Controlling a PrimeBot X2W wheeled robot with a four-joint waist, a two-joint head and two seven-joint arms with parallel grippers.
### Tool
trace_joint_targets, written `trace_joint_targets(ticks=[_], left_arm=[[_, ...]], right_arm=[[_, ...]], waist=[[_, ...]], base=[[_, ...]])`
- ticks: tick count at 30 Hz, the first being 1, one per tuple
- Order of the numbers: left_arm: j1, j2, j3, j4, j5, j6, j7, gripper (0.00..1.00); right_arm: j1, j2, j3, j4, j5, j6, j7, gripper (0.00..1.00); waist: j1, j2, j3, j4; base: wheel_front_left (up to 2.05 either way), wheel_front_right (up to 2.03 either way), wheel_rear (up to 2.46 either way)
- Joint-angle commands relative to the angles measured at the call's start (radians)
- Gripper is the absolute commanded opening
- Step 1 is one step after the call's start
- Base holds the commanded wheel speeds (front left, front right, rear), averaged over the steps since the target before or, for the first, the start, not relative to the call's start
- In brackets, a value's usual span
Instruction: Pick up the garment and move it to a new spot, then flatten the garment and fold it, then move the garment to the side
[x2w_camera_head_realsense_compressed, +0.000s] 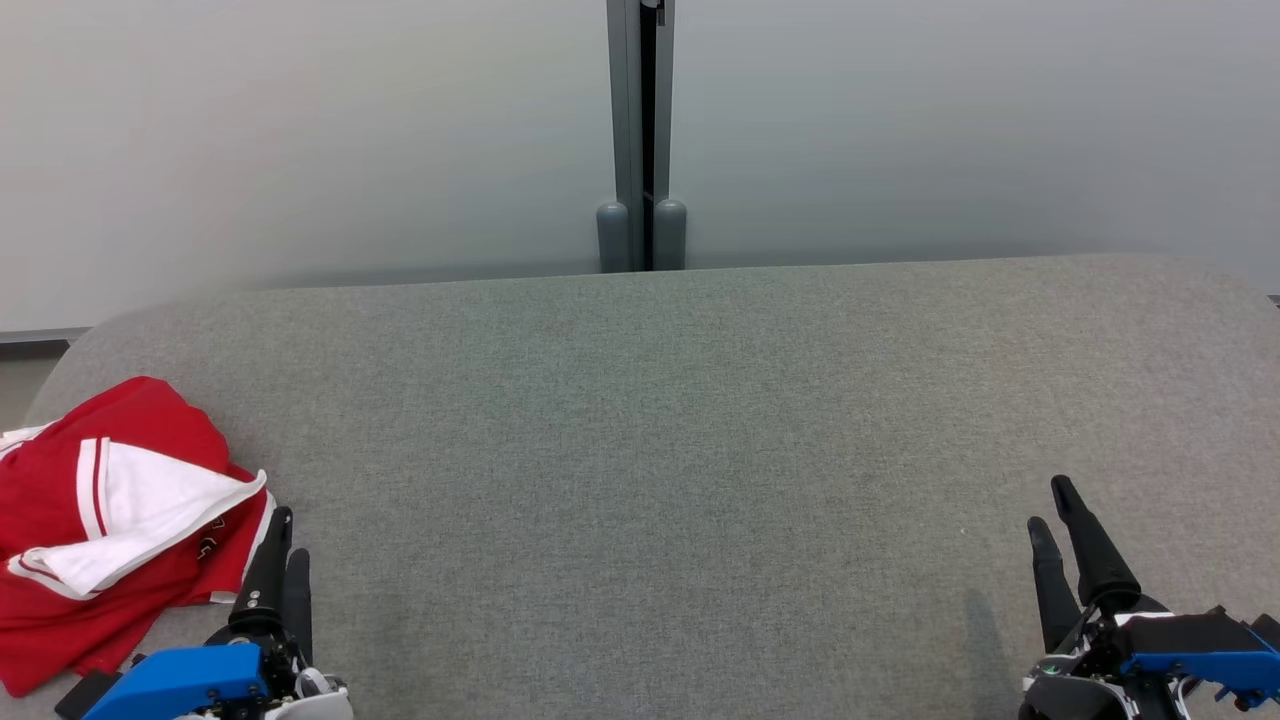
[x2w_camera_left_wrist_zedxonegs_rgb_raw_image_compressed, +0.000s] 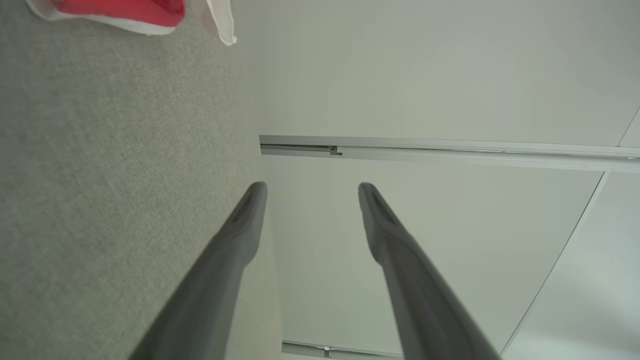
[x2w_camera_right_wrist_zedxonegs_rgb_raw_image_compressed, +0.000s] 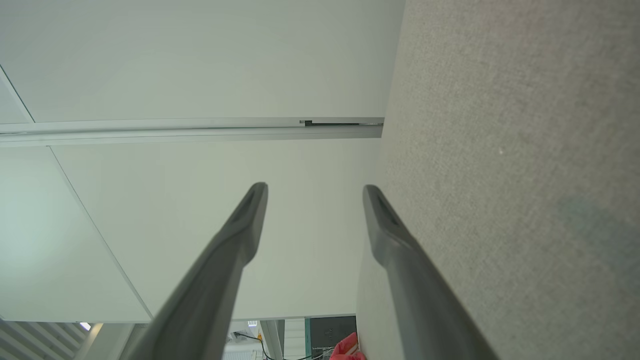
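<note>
nearest the robot, the left gripper (x2w_camera_head_realsense_compressed: 290, 535) sits at the table's near left, its two fingers (x2w_camera_left_wrist_zedxonegs_rgb_raw_image_compressed: 250, 220) apart with nothing between them. the right gripper (x2w_camera_head_realsense_compressed: 1048, 503) sits at the near right, fingers likewise spread and holding nothing, well apart from the cloth.

just left of the left gripper lies the garment (x2w_camera_head_realsense_compressed: 110, 520), a red top with white trim, crumpled in a loose heap at the table's left end. whether it touches the finger cannot be told. a white panel is turned back over the red.

it looks light, soft and limp, so it should sag and drape when lifted, and one pinch may gather several layers. a good hold is probably the raised white fold or the hem nearest the left gripper, where the cloth stands a little off the table (x2w_camera_head_realsense_compressed: 700, 450). part of the garment runs out of the head view's left side, so its full spread cannot be told. it lies close to the rounded left corner and could slip over that edge.

beyond, the grey table stretches wide toward the middle and right, giving good room to lay the garment flat. its far edge runs along the wall (x2w_camera_head_realsense_compressed: 300, 130), with a post (x2w_camera_head_realsense_compressed: 641, 130) at the centre, so far reaches have less room.
</note>
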Motion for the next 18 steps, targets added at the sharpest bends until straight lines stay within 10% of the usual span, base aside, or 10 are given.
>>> trace_joint_targets(ticks=[1,18], left_arm=[[-0.03,0.009,-0.004,-0.015,0.012,-0.001,-0.011,1.0],[-0.072,0.052,-0.049,0.012,0.24,-0.003,-0.093,1.0]], right_arm=[[-0.022,-0.006,0.008,-0.021,-0.014,0.004,-0.012,1.0],[-0.057,-0.008,0.03,-0.026,-0.293,0.006,-0.091,1.0]], waist=[[0.0001,0.0,0.0,0.0],[0.0001,0.0,0.005,-0.002]], base=[[0.0,0.0,0.0],[0.0,0.0,0.0]])
